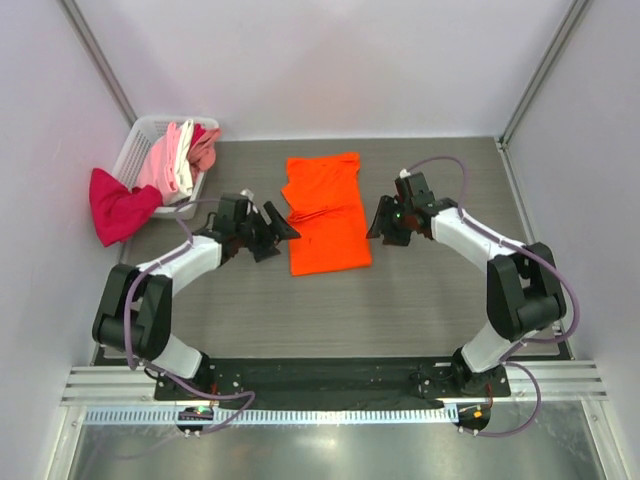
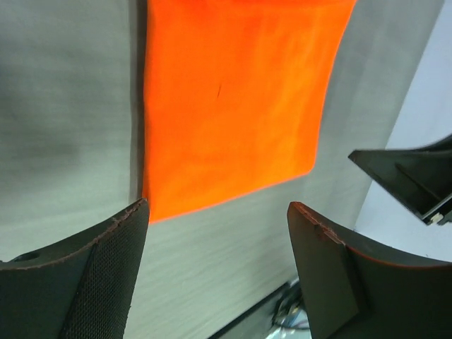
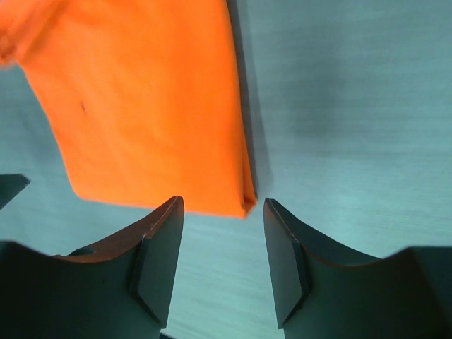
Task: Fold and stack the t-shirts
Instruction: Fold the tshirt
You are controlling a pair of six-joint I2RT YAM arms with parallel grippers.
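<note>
A bright orange t-shirt (image 1: 325, 215) lies partly folded in the middle of the table, its far half rumpled and its near half flat. My left gripper (image 1: 278, 232) hangs open just off the shirt's left edge. In the left wrist view the gripper (image 2: 217, 205) holds nothing, and the orange t-shirt (image 2: 233, 99) lies just beyond its tips. My right gripper (image 1: 380, 222) stands open beside the shirt's right edge. In the right wrist view it (image 3: 223, 200) is empty above the folded corner of the orange t-shirt (image 3: 148, 106). Neither gripper touches the cloth.
A white mesh basket (image 1: 143, 130) at the back left holds pink and white shirts (image 1: 180, 155). A magenta-red shirt (image 1: 118, 205) spills over its near side onto the table edge. Pale lavender-white walls close in the table on three sides.
</note>
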